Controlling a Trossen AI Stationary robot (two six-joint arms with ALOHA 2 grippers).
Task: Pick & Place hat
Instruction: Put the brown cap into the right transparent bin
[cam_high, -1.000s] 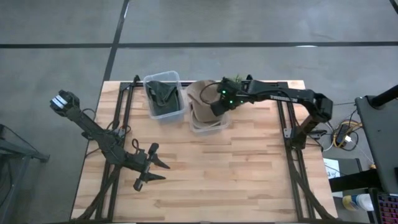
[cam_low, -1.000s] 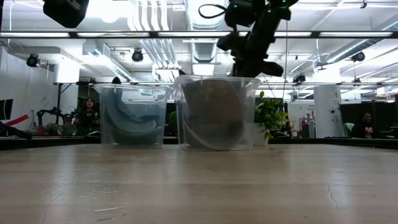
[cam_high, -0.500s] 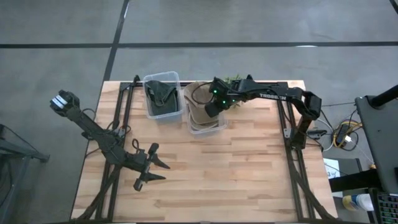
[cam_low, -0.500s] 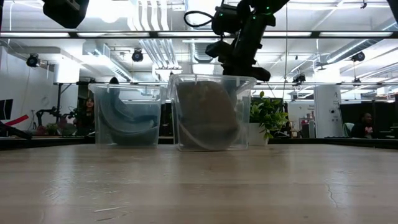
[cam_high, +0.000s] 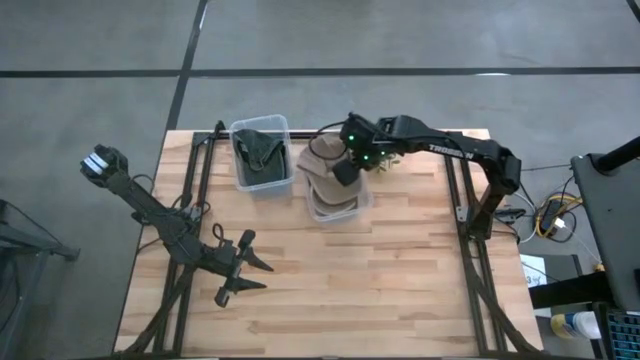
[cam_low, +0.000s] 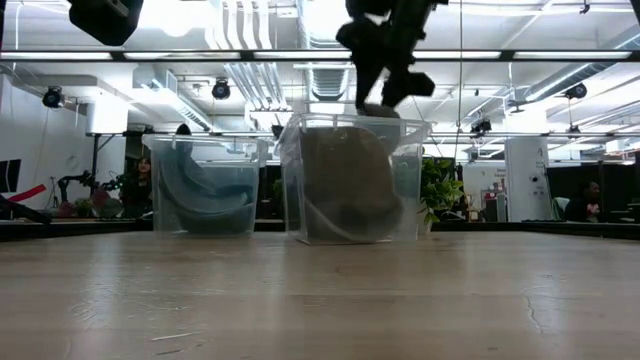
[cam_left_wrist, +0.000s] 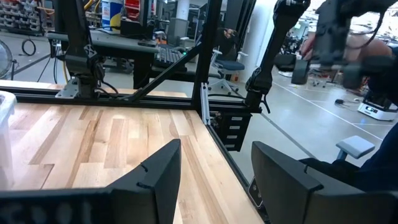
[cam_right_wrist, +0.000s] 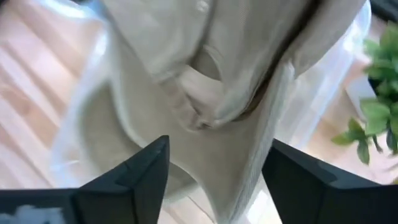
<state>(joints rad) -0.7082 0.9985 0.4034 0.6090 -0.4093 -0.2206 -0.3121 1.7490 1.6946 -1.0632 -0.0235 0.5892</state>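
A tan hat (cam_high: 318, 168) lies crumpled in a clear plastic bin (cam_high: 340, 212) at the table's far middle; in the low view the hat (cam_low: 345, 185) fills the bin (cam_low: 412, 180), its top at the rim. My right gripper (cam_high: 343, 172) hovers over the bin, fingers open and pointing down; the wrist view shows the hat (cam_right_wrist: 205, 81) below the open gripper (cam_right_wrist: 211, 180). In the low view my right gripper (cam_low: 385, 92) stands just above the bin's rim. My left gripper (cam_high: 245, 275) rests open near the table's front left, over bare wood in its own view (cam_left_wrist: 214, 180).
A second clear bin (cam_high: 263, 155) with a dark green hat stands just left of the first, also seen in the low view (cam_low: 210, 195). A small green plant (cam_high: 380, 130) sits behind the right gripper. Black frame rails run along both table sides. Bare wood fills the near half.
My right gripper has opened and let go of the tan hat, which has settled into the bin. Before that it moved a little toward the table's left edge over the bin, and the bin shifted slightly with it.
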